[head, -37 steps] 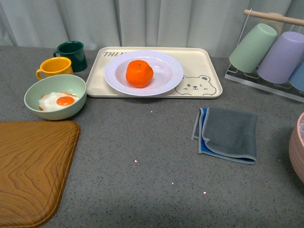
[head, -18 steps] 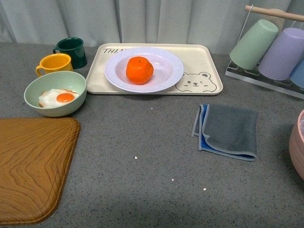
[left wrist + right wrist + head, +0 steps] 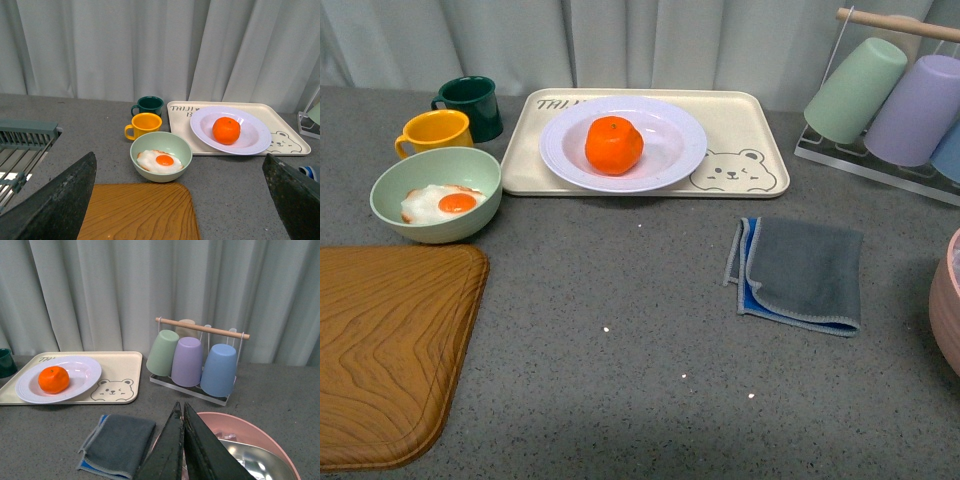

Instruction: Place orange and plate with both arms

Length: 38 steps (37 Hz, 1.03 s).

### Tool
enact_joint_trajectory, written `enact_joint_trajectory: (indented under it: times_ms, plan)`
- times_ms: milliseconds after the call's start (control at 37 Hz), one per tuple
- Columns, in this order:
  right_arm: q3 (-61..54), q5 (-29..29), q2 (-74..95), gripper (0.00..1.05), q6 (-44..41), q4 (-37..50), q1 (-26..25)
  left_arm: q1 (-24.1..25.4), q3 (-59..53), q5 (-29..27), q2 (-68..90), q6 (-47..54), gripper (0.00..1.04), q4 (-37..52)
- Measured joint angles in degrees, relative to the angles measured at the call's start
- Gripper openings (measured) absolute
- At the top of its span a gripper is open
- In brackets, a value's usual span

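the orange [image 3: 614,145] sits in the plate [image 3: 672,160], well apart from both jaws; the left jaws [image 3: 180,200] gape wide and empty, the right jaws [image 3: 183,450] are pressed closed, empty

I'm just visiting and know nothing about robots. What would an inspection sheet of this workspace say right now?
Surface: grey speckled table.
Job's things: orange sits in the white plate, which rests on the bear tray.
Clutter: green bowl with fried egg, yellow mug, dark green mug, wooden board, grey cloth, cup rack, pink bowl.
Grippers: left gripper open; right gripper shut, empty.
Cables: nothing seen.
Surroundings: pale curtain.
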Motion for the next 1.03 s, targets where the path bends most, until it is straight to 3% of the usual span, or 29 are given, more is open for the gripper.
enact_joint_trajectory:
  times_ms: [162,351,541,1027]
  plan:
    - [0.00,0.00,-0.02,0.34,0.02,0.00,0.00,0.00,0.00,0.00,0.00,0.00,0.98,0.00]
    - [0.00,0.00,-0.04,0.61,0.02,0.00,0.00,0.00,0.00,0.00,-0.02,0.00,0.98,0.00]
    - [0.00,0.00,-0.04,0.96,0.02,0.00,0.00,0.00,0.00,0.00,0.00,0.02,0.98,0.00]
    - [0.00,0.00,-0.04,0.95,0.04,0.00,0.00,0.00,0.00,0.00,0.00,0.00,0.98,0.00]
